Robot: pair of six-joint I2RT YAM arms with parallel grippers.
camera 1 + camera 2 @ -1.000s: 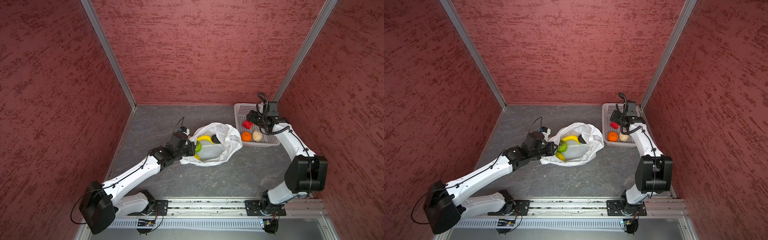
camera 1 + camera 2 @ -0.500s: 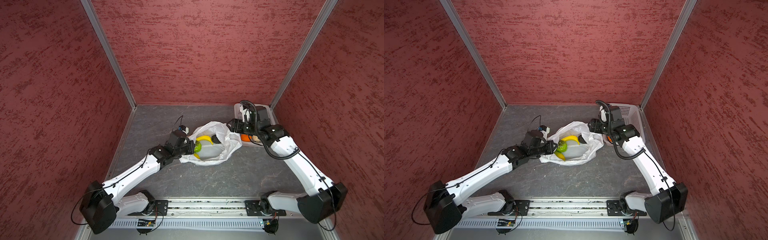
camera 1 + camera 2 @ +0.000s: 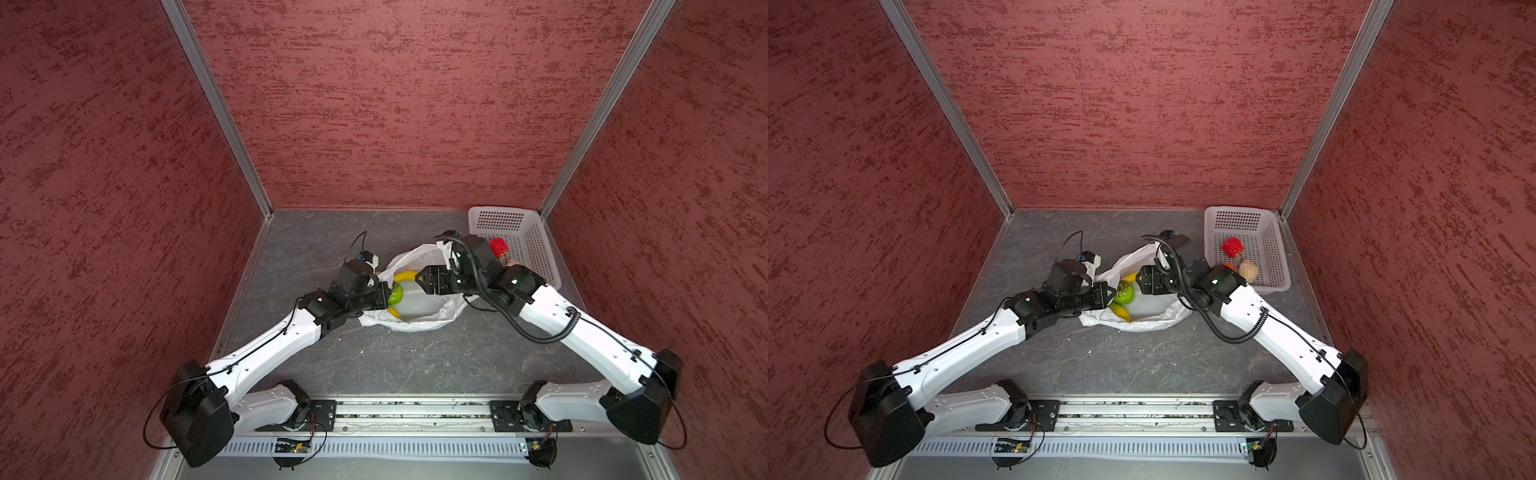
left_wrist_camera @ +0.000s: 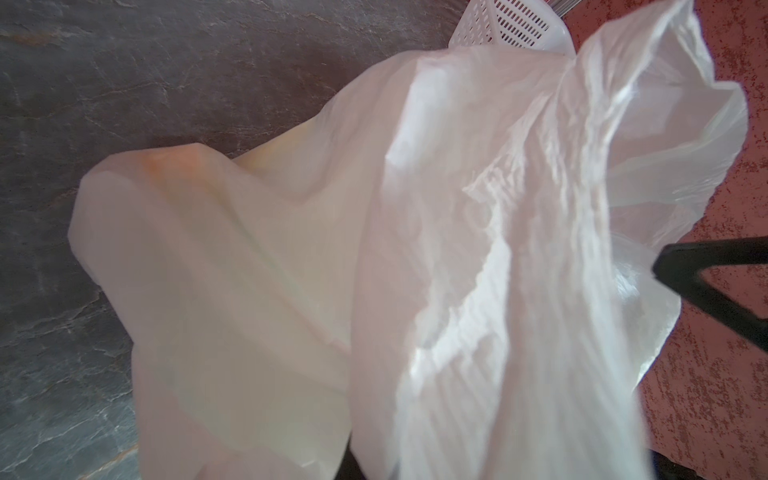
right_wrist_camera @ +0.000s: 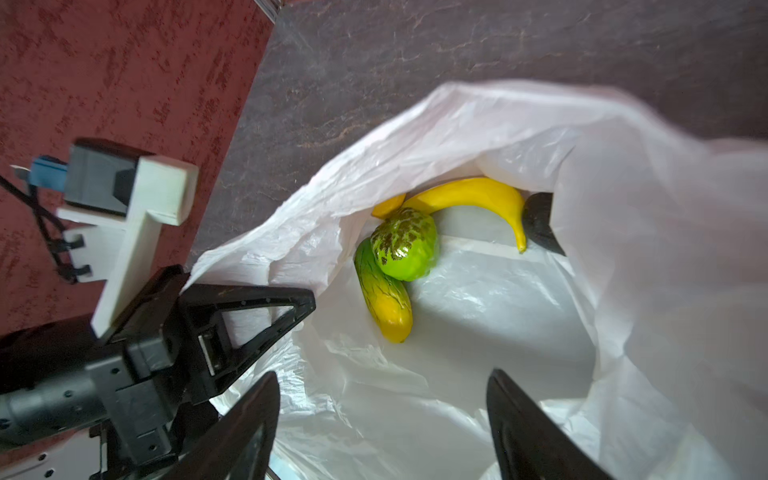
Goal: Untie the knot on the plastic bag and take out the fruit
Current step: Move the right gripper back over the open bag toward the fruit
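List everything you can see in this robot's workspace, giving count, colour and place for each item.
plastic bag: one, translucent white, middle of the floor, mouth open
banana: one, yellow, inside the bag
apple: one, green, inside the bag, beside the banana
oblong fruit: one, yellow-green, inside the bag, against the apple
dark piece: one, dark, inside the bag by the banana's tip, partly hidden
basket: one, white perforated, far right corner
berry: one, red, in the basket
round fruit: one, beige, in the basket
ball: one, orange, in the basket, mostly hidden by the right arm
floor: one, grey
left gripper: one, black, shut on the bag's edge
right gripper: one, black, open, over the bag's mouth
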